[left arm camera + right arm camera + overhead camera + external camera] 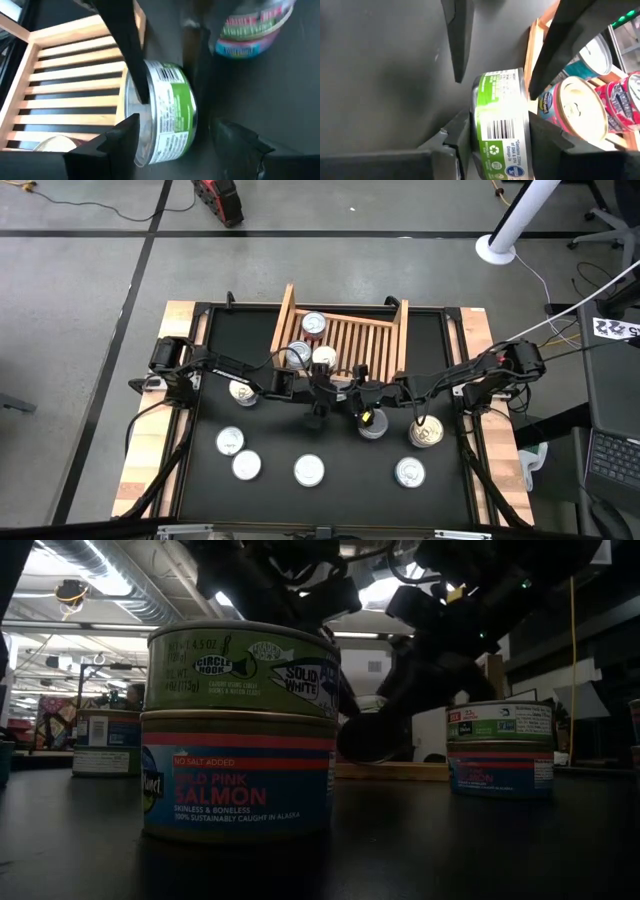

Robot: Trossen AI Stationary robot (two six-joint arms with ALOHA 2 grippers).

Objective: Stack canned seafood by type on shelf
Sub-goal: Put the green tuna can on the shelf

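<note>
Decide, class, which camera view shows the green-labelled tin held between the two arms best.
The right wrist view: the green-labelled tin fills the centre, label and barcode legible. The left wrist view shows its lid and side, blurred. The high view hides it under the arms; the low view shows a dark shape.

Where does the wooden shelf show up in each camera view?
High view: shelf at top centre of the table, slightly skewed.
Low view: thin pale strip at mid-height, right of centre.
Left wrist view: slats fill the left side.
Right wrist view: only a wooden edge, upper right.
Landmark: green-label tin, just outside the shelf in both wrist views.
</note>
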